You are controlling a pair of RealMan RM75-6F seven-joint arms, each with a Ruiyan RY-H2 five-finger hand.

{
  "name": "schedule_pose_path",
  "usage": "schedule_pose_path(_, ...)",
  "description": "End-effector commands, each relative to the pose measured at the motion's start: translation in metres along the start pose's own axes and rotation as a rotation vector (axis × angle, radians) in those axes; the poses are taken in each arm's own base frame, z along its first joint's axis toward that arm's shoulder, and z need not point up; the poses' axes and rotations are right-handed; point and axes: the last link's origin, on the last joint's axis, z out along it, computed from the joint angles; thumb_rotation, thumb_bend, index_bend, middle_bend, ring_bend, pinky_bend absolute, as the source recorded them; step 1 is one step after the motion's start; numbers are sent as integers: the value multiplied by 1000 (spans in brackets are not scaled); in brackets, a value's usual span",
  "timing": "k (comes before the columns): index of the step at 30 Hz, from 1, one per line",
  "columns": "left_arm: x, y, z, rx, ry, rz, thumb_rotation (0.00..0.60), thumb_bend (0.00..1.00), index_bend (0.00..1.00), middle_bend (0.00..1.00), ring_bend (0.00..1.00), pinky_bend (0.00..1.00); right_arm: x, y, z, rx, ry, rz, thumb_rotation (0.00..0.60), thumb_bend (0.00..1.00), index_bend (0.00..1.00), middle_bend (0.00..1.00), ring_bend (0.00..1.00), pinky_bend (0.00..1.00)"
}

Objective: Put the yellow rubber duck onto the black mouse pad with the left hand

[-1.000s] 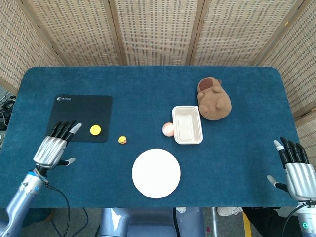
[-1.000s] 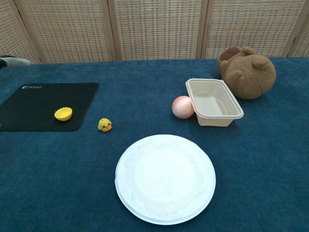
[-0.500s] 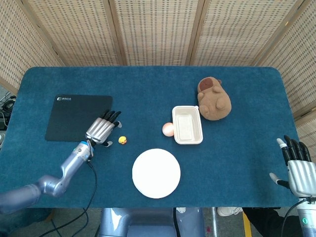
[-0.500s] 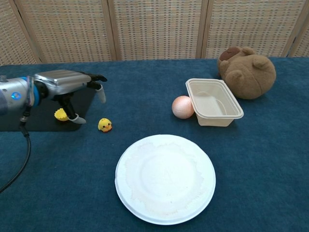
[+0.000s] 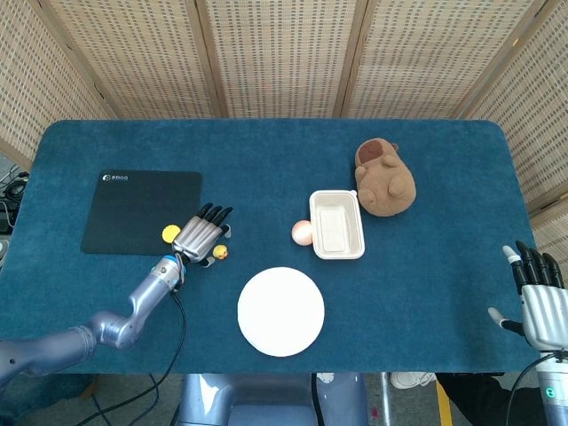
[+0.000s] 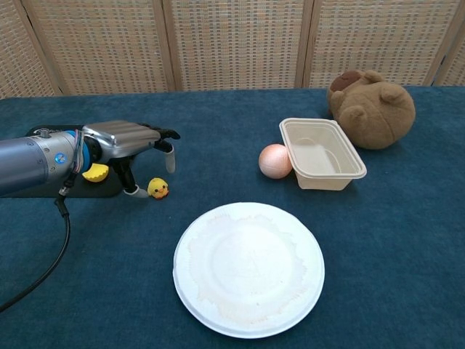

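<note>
The small yellow rubber duck (image 5: 221, 253) (image 6: 158, 188) sits on the blue tablecloth just right of the black mouse pad (image 5: 133, 209) (image 6: 43, 189). My left hand (image 5: 201, 234) (image 6: 129, 142) is down beside the duck with its fingers spread, holding nothing; in the chest view its thumb hangs just left of the duck. A yellow cupcake-shaped mould (image 5: 170, 233) (image 6: 95, 172) lies on the pad's near right corner, partly behind the hand. My right hand (image 5: 540, 302) hovers open at the table's front right edge.
A white paper plate (image 5: 280, 311) (image 6: 248, 267) lies in front. A pink ball (image 5: 303, 232) (image 6: 275, 161) touches a beige tray (image 5: 336, 224) (image 6: 322, 153). A brown plush animal (image 5: 383, 181) (image 6: 370, 107) sits at the back right.
My left hand has swept right from the mouse pad's near edge to a spot down beside the duck. The duck has not moved. My right hand has drifted slightly lower.
</note>
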Motion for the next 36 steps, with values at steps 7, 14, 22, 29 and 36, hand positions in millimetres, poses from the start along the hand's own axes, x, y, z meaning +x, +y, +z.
schedule_pose_path(7, -4, 6, 3, -8, -24, -16, 600, 280, 408, 0, 0, 0, 0, 2, 1, -11, 1, 2, 600, 0, 62, 0, 0, 0)
schedule_pose_path(14, -4, 10, 5, -15, -28, -16, 600, 327, 484, 0, 0, 0, 1, 4, 1, -14, 3, 1, 600, 0, 62, 0, 0, 0)
schedule_pose_path(22, 2, 6, 5, 4, -7, -11, 600, 344, 517, 0, 0, 0, 1, 5, 1, -17, 2, 5, 600, 0, 63, 0, 0, 0)
schedule_pose_path(29, 23, -15, -3, 50, 53, -26, 600, 349, 533, 0, 0, 0, 1, 4, 1, -17, 1, 7, 600, 0, 67, 0, 0, 0)
schedule_pose_path(36, 37, -60, -24, 148, 66, -45, 600, 348, 530, 0, 0, 0, 1, 2, -1, -8, 0, 6, 600, 0, 69, 0, 0, 0)
